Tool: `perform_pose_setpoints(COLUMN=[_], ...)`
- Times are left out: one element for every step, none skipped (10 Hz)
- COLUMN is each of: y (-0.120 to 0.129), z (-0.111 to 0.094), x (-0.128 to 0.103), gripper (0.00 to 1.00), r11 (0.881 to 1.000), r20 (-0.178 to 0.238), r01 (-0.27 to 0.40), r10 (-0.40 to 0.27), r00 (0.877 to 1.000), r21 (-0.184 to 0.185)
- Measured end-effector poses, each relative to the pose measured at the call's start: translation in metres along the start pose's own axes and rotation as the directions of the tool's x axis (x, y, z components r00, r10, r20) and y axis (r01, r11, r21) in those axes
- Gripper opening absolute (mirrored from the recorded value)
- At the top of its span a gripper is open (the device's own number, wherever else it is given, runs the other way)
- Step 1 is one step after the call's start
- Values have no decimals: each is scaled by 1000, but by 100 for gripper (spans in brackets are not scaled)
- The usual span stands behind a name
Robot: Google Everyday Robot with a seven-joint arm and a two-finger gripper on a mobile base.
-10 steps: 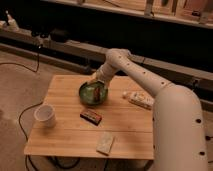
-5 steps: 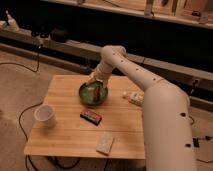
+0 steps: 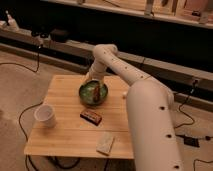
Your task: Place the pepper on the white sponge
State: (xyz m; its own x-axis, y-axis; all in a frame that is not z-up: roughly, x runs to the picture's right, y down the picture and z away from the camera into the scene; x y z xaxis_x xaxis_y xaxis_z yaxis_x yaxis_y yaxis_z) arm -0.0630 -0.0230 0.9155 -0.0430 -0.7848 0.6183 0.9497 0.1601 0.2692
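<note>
Pepper, small and orange-red, in green bowl beneath tool, not gripped.

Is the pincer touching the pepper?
No. In the camera view the pincer is still above the bowl, not yet down at the pepper.
</note>
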Motion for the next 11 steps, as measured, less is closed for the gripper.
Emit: perform_pose_setpoints(y=[4,8,11,12,13,14,15,15,15,14,14], z=[4,8,13,16,20,23,26,30,32,35,37], x=[0,0,0,-1,-2,-1,-1,0,0,1,0], gripper=[68,68,68,68,68,68,68,68,68,68,68], r11=[1000,999,998,997,996,996,995,994,994,993,992], r20=[8,15,20,21,24,22,19,13,9,4,2], r01=[-7,-16,-24,-29,-36,-41,-45,-46,-44,-40,-39], r10=[7,16,25,31,38,43,47,48,45,41,39], r00=[1000,1000,999,999,999,999,999,999,999,999,999], r21=[-20,-41,-62,-72,-80,-85,-88,-94,-101,-110,-117])
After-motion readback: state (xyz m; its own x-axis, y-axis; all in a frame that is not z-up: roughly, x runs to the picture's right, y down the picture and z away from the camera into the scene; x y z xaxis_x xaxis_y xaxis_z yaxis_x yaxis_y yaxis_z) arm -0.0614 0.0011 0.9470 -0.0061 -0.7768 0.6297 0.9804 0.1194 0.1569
